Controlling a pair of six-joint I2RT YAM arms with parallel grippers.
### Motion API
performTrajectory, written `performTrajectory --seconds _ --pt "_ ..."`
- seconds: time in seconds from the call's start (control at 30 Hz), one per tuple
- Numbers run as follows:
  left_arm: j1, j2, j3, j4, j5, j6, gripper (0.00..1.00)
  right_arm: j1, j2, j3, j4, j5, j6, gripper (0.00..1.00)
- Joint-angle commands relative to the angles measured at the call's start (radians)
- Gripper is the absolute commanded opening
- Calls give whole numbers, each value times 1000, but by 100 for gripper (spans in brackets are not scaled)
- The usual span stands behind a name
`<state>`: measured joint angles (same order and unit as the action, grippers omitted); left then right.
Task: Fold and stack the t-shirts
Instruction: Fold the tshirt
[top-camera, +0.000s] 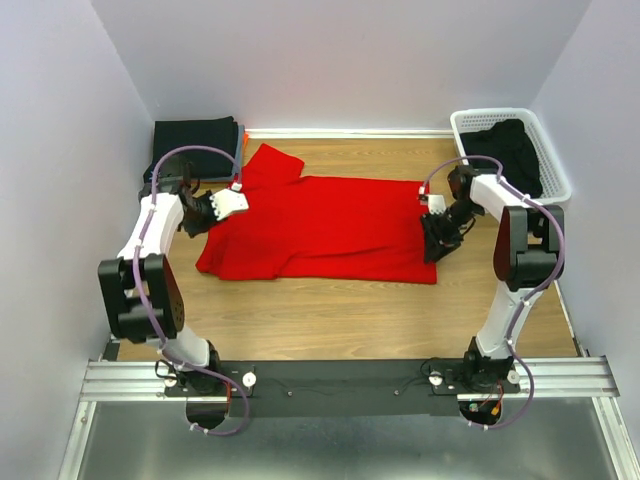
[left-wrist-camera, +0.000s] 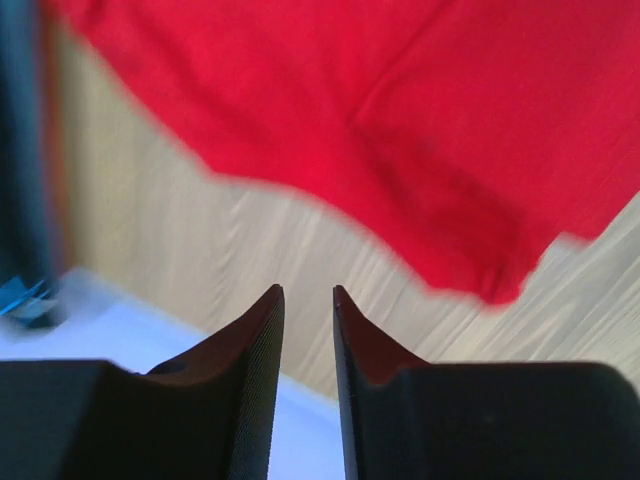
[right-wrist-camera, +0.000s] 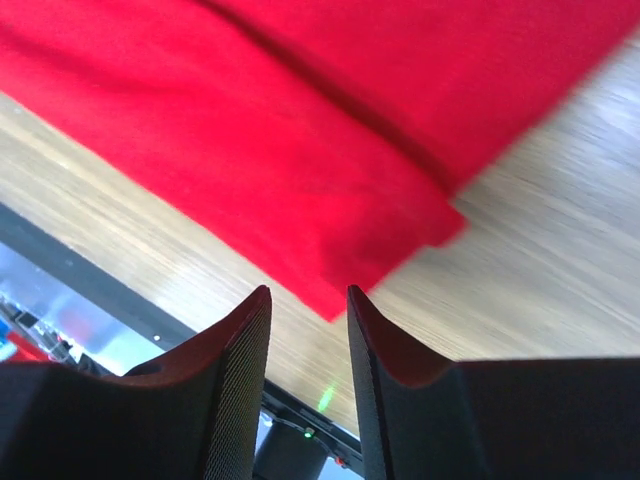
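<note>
A bright red t-shirt (top-camera: 320, 225) lies spread flat across the middle of the wooden table. My left gripper (top-camera: 222, 205) hovers over its left end near a sleeve, and it is open and empty. The left wrist view shows the red cloth (left-wrist-camera: 420, 130) beyond my left gripper (left-wrist-camera: 308, 292), not touching it. My right gripper (top-camera: 437, 248) hovers over the shirt's right edge, and it is open and empty. The right wrist view shows the shirt's near right corner (right-wrist-camera: 250, 130) just past my right gripper (right-wrist-camera: 308, 292). Black folded t-shirts (top-camera: 197, 138) are stacked at the back left.
A white lattice basket (top-camera: 468, 122) stands at the back right with a crumpled black shirt (top-camera: 515, 150) in it. Walls close in the table on the left, back and right. The metal rail (top-camera: 340, 378) holding the arm bases runs along the near edge.
</note>
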<state>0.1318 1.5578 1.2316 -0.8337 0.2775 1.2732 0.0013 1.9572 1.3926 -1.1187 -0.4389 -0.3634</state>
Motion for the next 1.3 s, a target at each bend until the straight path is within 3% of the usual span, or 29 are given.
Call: performTrajectory --seconds 0.0,0.13,0.3,0.63,0.87,1.1,1.27 --pt "2 99 -20 -45 202 -164 32 31 23 13 26 -43 26 43" --pt "3 154 -89 40 230 -245 29 39 52 -35 63 -3 23 42" --pt "55 171 -149 120 164 -281 28 39 54 -110 114 92 12 41" --pt "175 154 -95 121 95 -279 29 40 52 -133 155 229 6 39" --pt "183 133 -51 45 185 -253 31 39 -12 -116 143 220 -9 39" --pt "72 28 -89 -22 265 -232 46 40 -83 -83 105 180 -31 44" --pt "-112 -82 -199 -58 229 -169 49 39 -92 -29 65 120 -26 44"
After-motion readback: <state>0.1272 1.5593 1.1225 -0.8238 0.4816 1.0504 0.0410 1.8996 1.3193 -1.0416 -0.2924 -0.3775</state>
